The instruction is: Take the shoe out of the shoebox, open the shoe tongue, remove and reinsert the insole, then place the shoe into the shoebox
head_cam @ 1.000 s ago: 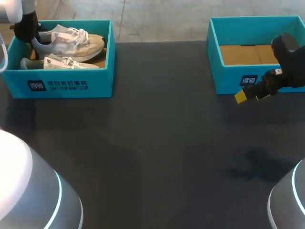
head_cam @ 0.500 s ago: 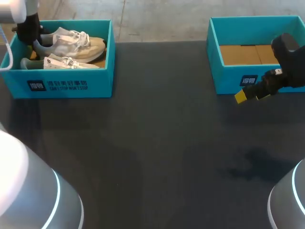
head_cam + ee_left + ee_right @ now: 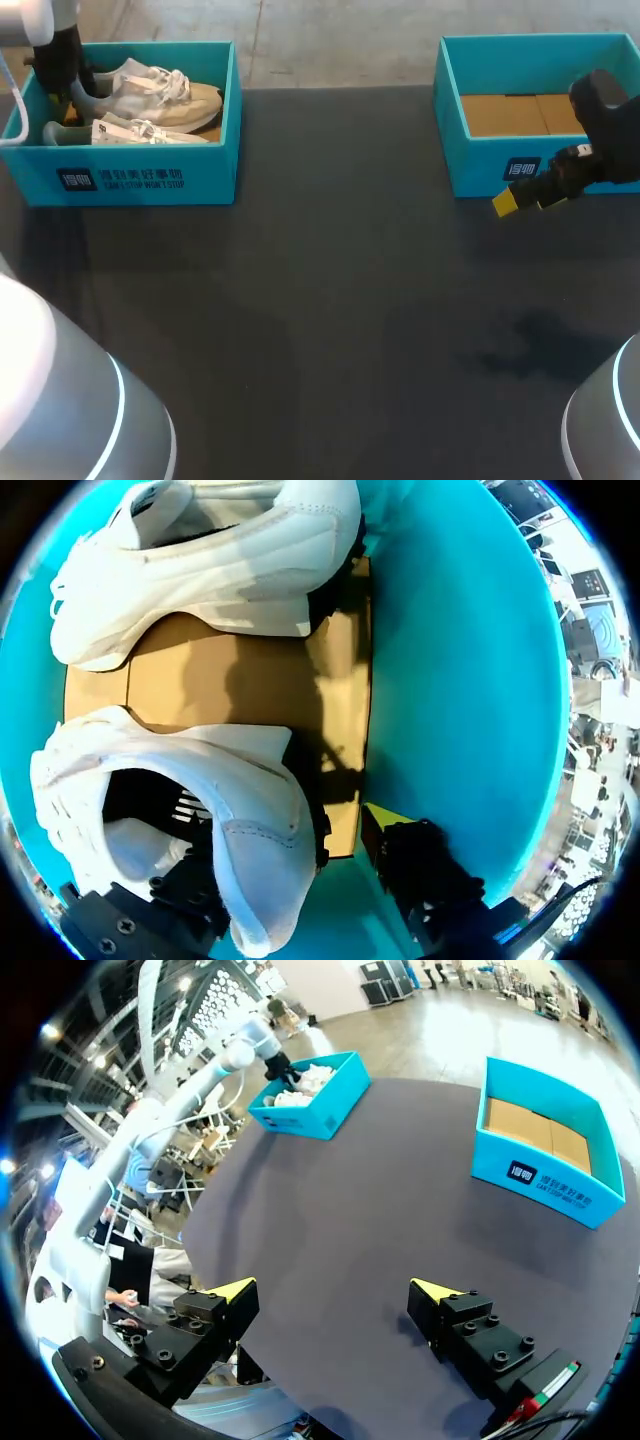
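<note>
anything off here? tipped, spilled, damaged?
Nothing stands out. The left shoebox holds two white shoes: the farther shoe, with the open left gripper astride its heel, and a second shoe in front of it. The right shoebox holds only its cardboard floor. The right gripper is open above the table.

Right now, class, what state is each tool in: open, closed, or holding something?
Left tool: open; the heel of a shoe sits between its fingers, unclamped.
Right tool: open, empty, above the table.
</note>
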